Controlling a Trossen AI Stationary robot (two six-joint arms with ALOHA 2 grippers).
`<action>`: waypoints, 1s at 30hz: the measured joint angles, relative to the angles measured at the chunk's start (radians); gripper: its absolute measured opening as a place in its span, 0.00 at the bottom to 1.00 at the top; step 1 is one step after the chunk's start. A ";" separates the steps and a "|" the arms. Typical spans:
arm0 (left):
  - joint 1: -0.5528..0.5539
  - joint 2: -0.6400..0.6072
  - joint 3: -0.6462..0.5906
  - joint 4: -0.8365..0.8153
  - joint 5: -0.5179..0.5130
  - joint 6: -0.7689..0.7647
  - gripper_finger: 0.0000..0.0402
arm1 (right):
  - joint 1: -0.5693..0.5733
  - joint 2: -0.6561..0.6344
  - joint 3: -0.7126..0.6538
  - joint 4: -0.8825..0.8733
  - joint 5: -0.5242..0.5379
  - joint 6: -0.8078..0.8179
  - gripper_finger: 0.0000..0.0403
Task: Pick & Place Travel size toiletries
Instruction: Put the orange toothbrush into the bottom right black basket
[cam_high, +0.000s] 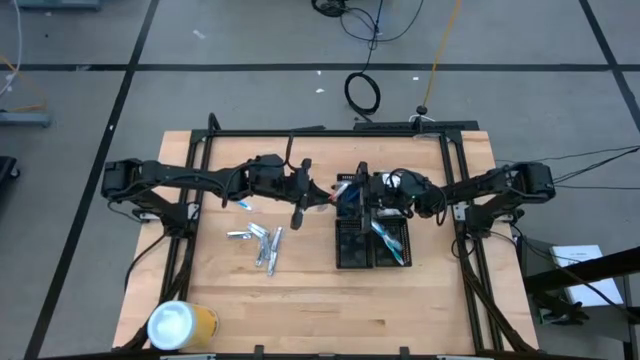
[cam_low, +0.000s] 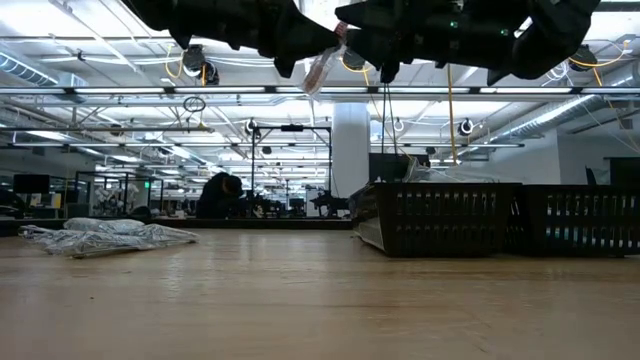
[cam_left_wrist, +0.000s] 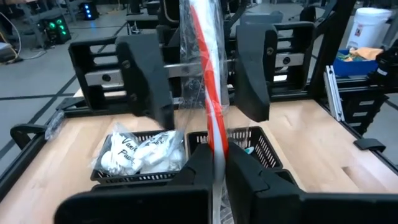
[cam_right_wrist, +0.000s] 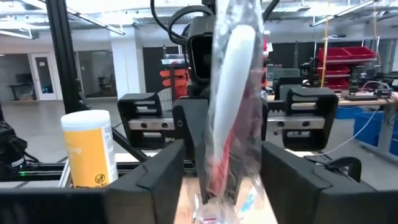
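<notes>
We see both arms meeting above the four black trays (cam_high: 372, 243) that stand two by two on the tabletop (cam_high: 310, 300). The left hand (cam_left_wrist: 219, 165) is clamped tight on a red-and-white toothbrush in a clear wrapper (cam_left_wrist: 208, 93), holding it high in the air by the trays' left edge. The right hand (cam_right_wrist: 221, 165) faces it from the other side; its fingers stand apart on either side of the same wrapped toothbrush, and we cannot tell whether they touch the wrapper.

Inside the trays, one compartment holds crinkly white packets (cam_left_wrist: 142, 152), and a blue-handled item (cam_high: 388, 240) lies slantwise in a tray on the right arm's side.

Well apart from the trays, toward the left arm's side, a loose cluster of small silvery wrapped toiletries (cam_high: 258, 243) lies flat on the bare wood. Farther from the trays still, at the tabletop's near corner on that side, stands a yellow cylinder with a white lid (cam_high: 180, 325).
</notes>
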 joint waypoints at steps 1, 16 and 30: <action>0.000 0.000 0.000 0.000 0.000 -0.004 0.03 | 0.000 0.000 0.000 0.003 0.000 -0.010 0.42; -0.002 0.000 0.000 0.002 -0.014 -0.106 0.17 | -0.005 -0.001 0.000 -0.008 0.001 -0.075 0.03; -0.084 -0.062 0.000 -0.228 -0.691 -0.034 0.55 | -0.012 -0.350 0.000 -0.792 0.051 0.043 0.03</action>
